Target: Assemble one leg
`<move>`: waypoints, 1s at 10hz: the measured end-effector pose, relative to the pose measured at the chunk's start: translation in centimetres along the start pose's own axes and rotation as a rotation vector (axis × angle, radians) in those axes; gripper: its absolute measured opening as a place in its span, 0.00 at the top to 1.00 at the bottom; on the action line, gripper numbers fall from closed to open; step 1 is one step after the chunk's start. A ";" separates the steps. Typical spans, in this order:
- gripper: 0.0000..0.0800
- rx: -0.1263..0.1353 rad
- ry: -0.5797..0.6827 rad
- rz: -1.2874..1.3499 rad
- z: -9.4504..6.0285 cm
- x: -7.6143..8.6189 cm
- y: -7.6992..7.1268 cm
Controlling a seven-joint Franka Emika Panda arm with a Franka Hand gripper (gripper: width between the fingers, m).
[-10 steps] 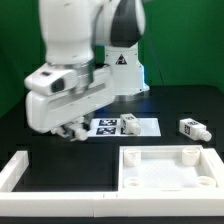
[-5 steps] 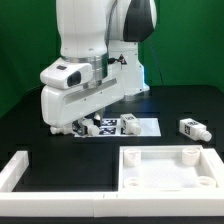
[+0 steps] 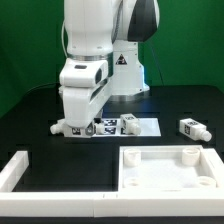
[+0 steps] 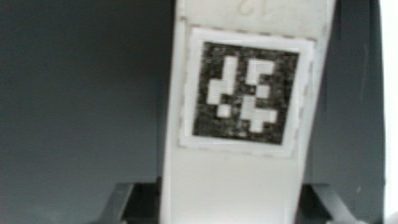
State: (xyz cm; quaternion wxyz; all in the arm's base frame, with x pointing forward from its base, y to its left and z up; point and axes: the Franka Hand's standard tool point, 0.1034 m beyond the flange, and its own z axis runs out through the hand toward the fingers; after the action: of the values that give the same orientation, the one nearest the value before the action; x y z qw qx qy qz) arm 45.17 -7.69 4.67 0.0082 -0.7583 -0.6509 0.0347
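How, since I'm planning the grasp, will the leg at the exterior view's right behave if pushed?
The leg looks small and solid: probably stiff, light. It seems to lie on its side with flat tagged faces, so it would likely slide on the table rather than roll.

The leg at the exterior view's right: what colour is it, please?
White leg, black tag pattern; exterior view.

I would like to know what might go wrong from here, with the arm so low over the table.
The tool hangs right at the marker board, so it might scrape or snag it. In the wrist view a white tagged piece, likely a leg, fills the frame; it is gripped, so a loose hold could slip.
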 end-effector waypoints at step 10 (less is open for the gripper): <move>0.64 0.042 -0.061 -0.997 1.5 0.5 -2.5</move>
State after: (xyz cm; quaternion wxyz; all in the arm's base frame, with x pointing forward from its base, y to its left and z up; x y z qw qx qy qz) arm 42.67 -6.83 3.34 0.0199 -0.3534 -0.9332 0.0619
